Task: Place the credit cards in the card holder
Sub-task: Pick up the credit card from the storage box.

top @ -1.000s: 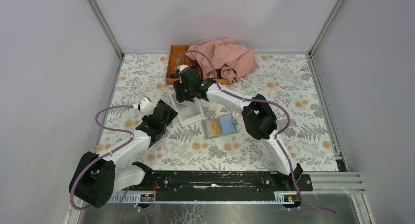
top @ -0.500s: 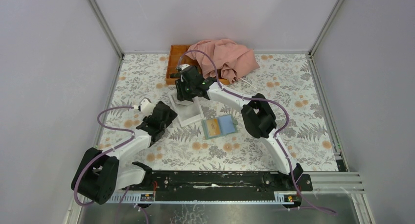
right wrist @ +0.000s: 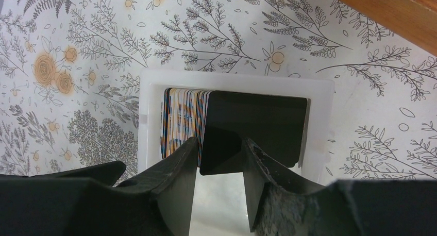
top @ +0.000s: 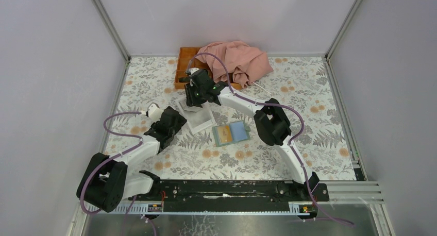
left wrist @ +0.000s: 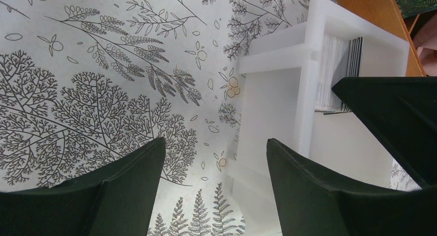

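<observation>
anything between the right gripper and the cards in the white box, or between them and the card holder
Nothing visible. The right gripper hangs directly over the cards in the white box, jaws open around a black card. Nothing lies between the box and the open card holder.

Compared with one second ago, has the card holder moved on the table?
No. The card holder lies open at the same spot, on the same fern print of the table, right of the white box.
</observation>
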Robot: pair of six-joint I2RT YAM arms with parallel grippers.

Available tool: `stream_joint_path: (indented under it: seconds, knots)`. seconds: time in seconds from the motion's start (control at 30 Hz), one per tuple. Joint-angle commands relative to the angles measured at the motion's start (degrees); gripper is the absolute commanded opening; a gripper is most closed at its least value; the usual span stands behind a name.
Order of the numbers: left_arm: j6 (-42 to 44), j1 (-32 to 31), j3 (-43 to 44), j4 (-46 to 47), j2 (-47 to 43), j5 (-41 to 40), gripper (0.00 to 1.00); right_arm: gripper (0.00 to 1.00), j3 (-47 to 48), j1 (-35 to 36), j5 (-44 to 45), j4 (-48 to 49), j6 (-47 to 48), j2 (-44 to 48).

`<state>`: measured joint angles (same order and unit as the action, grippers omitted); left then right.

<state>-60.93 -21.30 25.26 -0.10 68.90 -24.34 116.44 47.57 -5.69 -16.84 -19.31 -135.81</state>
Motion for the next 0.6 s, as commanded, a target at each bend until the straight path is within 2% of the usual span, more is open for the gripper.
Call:
stream_joint_path:
  seconds: [0.0, 0.57]
  knots:
    - [0.4, 0.5, -0.1, 3.3, 0.3, 0.4, 0.78, 0.43, 0.2, 0.8, -2.2, 1.6, -0.6, 2.6]
    - [0.4, 0.6, -0.2, 3.4, 0.5, 0.8, 0.78, 0.4, 0.5, 1.3, -2.5, 1.7, -0.5, 4.2]
